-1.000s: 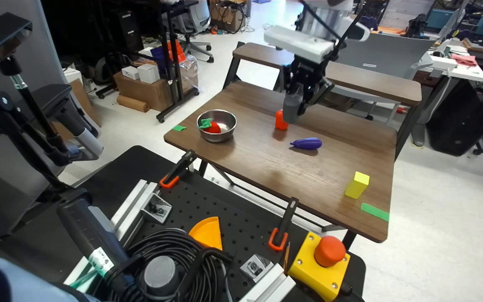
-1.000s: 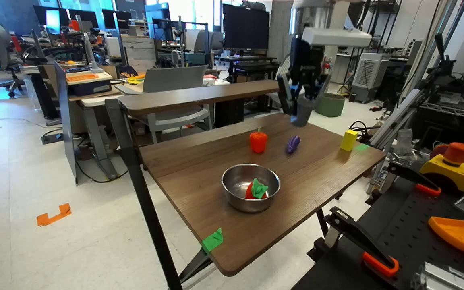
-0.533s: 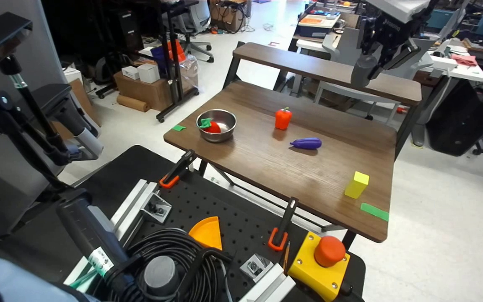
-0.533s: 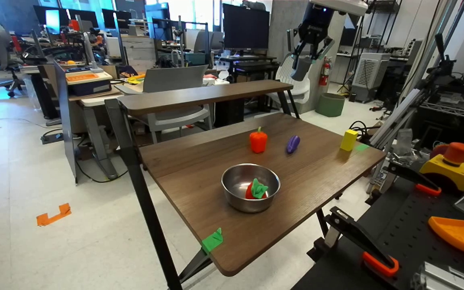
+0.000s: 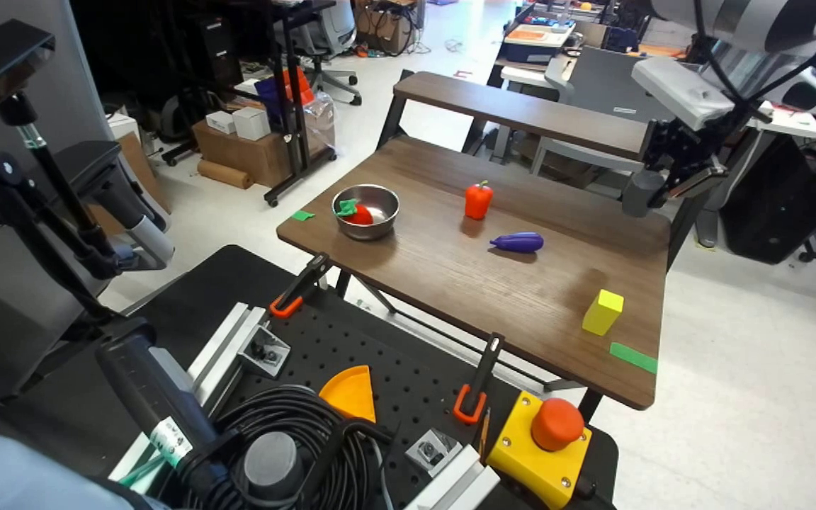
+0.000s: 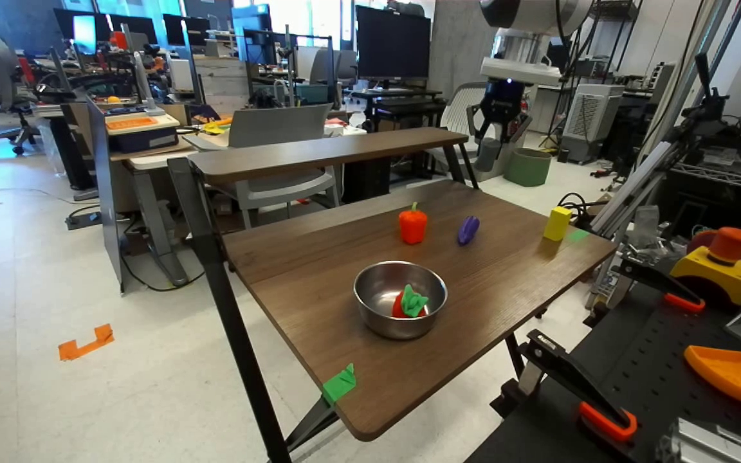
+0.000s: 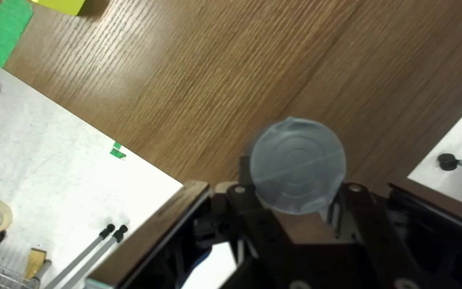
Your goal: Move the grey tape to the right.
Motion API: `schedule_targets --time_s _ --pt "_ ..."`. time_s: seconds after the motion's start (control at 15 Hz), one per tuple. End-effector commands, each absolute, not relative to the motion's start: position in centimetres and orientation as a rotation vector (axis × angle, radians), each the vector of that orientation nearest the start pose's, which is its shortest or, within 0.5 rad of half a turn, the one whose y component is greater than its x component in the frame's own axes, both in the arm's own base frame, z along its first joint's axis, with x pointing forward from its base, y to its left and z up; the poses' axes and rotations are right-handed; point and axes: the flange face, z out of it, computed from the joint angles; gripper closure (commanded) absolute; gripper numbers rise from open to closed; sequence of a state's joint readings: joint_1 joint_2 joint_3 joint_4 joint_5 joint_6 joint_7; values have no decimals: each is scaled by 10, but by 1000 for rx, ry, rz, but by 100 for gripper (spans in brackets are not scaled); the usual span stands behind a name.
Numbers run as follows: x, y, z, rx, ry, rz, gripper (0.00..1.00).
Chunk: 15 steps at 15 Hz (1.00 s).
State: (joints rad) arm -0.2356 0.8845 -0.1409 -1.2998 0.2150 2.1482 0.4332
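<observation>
Presently the grey tape point(image 5: 641, 193) is up off the desk point(image 5: 436, 269), clamped in the jaws, which grip its sides while its round end shows between them in the wrist view. The arm point(image 6: 531, 16) reaches in from above, and the tape hangs over the surface near the corner where the long edge with the raised shelf point(image 5: 521, 113) meets a short edge. Further along that same short edge, by the corner away from the shelf, the yellow block point(image 5: 603, 312) stands upright just beside a green strip point(image 5: 633, 358) stuck to the surface; part of each shows at the upper left of the wrist view. The purple eggplant point(image 5: 519, 243) lies on its side well in from every edge, and the orange-red pepper point(image 6: 413, 227) stands near it, closer to the shelf edge. At the opposite short edge the metal bowl point(image 6: 383, 326) sits near the corner away from the shelf, with a red toy with a green top point(image 6: 412, 302) inside it, and another green strip point(image 6: 339, 384) is at that corner
</observation>
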Motion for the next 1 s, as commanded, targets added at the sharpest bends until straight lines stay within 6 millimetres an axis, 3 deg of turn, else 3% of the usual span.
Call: schedule_targets --time_s 0.0,0.27,0.67,0.73,0.8,0.93 --pt "719 -256 176 -2727 1415 163 88" --pt "721 -255 142 -2702 1466 334 88" --pt "726 -259 126 -2681 1526 387 88" --pt "727 -259 126 -2684 1519 389 53" --pt "728 -259 127 -2687 1511 380 37" --pt "730 -258 131 -2698 1485 364 23"
